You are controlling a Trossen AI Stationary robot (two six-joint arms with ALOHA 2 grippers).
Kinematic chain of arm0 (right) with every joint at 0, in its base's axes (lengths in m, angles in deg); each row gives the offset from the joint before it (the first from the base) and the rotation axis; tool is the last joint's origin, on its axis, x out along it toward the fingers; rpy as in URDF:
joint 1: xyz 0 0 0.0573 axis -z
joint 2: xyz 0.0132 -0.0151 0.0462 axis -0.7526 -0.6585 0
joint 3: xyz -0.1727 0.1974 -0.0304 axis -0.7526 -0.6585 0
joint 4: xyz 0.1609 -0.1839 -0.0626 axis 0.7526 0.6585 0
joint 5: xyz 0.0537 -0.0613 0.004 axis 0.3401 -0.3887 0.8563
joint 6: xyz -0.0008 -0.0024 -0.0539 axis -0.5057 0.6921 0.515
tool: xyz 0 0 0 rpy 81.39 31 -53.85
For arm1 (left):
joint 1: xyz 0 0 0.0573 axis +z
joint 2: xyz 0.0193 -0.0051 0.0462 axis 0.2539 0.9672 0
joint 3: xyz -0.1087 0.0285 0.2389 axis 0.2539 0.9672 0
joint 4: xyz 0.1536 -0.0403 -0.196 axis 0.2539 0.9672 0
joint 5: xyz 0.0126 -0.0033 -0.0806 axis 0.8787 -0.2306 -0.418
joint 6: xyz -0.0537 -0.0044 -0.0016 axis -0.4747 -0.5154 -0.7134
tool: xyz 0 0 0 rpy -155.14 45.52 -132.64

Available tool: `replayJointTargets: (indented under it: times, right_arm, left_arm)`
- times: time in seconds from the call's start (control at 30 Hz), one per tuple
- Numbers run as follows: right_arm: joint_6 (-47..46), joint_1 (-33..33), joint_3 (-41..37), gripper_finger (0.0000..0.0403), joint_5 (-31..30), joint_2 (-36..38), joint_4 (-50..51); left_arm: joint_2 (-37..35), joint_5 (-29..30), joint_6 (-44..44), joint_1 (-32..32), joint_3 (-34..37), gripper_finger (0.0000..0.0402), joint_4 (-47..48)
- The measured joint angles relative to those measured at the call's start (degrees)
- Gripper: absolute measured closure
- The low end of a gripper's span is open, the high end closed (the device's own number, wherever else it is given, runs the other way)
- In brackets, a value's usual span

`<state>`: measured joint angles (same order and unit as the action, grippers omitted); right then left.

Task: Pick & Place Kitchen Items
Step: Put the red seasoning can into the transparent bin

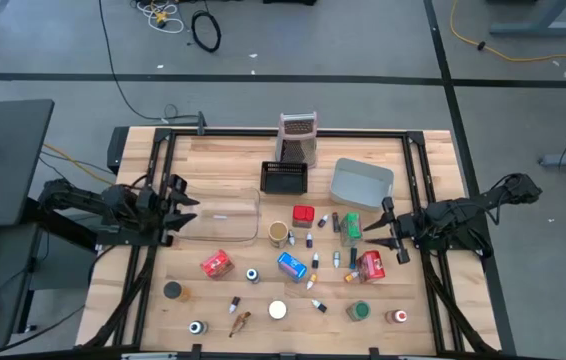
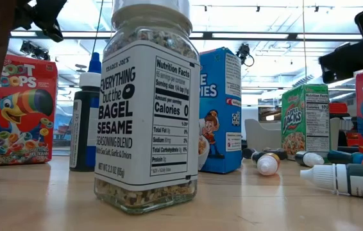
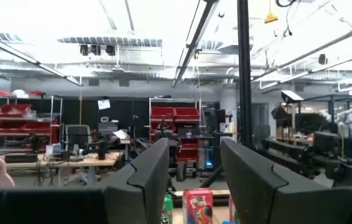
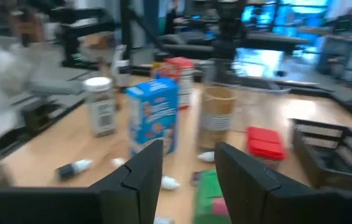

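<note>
I'm eyeing the green cereal box [image 4: 208,198] standing just ahead of my right gripper [image 4: 187,163], near table centre: light thin cardboard, crushable, best pinched across its narrow sides. Both claws, left gripper [image 3: 193,163] too, are gaping and gripping nothing.

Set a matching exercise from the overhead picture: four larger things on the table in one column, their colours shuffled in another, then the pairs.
Things:
1. box grater
2. mesh basket
3. tray
4. tub

Colours:
a. clear
b. grey
c. silvery
d. black

Pairs: 1-c, 2-d, 3-a, 4-b
</note>
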<state>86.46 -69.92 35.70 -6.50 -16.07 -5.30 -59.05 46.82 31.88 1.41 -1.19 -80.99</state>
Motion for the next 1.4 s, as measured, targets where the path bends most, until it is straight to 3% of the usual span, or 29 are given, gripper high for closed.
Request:
replayJointTargets:
  times: [0.27,0.53,0.6,0.7,0.8,1.03,1.2,1.4]
  right_arm:
    - [-0.75,0.02,0.00,0.0248,-6.74,-0.02,-3.00]
    - [2.28,0.02,0.00,0.0248,-6.79,-0.07,-23.17]
    - [8.18,0.00,-0.02,0.0248,-10.39,-0.15,-29.67]
    - [24.33,0.06,-0.01,0.0248,-18.06,-0.10,-41.66]
    - [28.13,0.21,0.05,0.0248,-21.25,-0.31,-49.39]
    - [25.75,2.29,0.14,0.0248,-6.88,-4.14,-50.58]
    - [23.33,3.89,4.72,0.0225,-7.51,-12.57,-50.59]
    - [18.57,5.56,13.42,0.0184,-8.04,-28.77,-49.43]
  left_arm:
    - [2.51,0.16,3.23,0.00,0.00,0.0246,0.06]
    - [4.00,1.82,7.34,0.00,0.00,0.0246,-1.15]
    - [4.03,4.65,8.29,0.00,-0.65,0.0246,-1.49]
    - [5.02,9.29,12.42,0.02,-3.71,0.0246,0.01]
    - [7.88,10.35,15.80,0.02,-8.35,0.0246,6.10]
    - [17.60,15.38,14.51,0.00,-20.13,0.0246,21.61]
    - [22.72,21.51,13.20,0.02,-25.33,0.0246,22.49]
    - [24.71,22.08,11.30,0.02,-25.73,0.0246,22.75]
